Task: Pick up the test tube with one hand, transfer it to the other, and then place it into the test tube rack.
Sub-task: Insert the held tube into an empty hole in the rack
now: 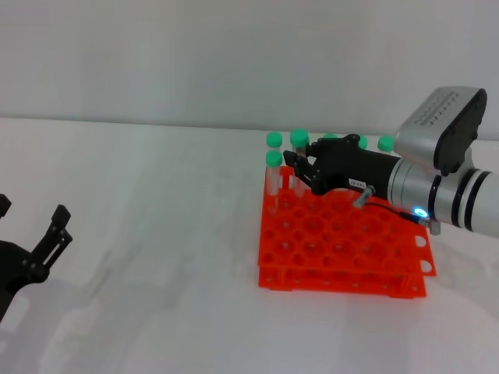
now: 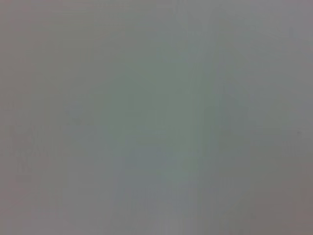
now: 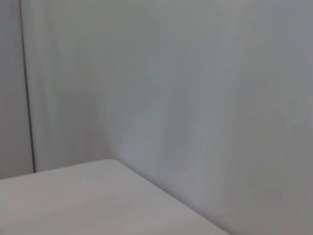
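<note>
The black-fingered right gripper point(image 1: 300, 173) on its silver wrist reaches leftward; the black left gripper point(image 1: 47, 238) hovers above the table, fingers spread.

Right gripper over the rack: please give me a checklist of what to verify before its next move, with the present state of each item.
1. Right gripper is over the rack's far rows: ok.
2. It holds a green-capped tube at its fingertips: seems so, but the grip itself is hidden, cannot tell.
3. The tube is upright, cap on top: ok.
4. The tube's lower end sits in a hole: cannot tell, the fingers cover it.
5. Neighbour tubes stand close beside the fingers, with risk of a bump: not ok.
6. Left gripper is open and far away at the table's near left edge: ok.
</note>
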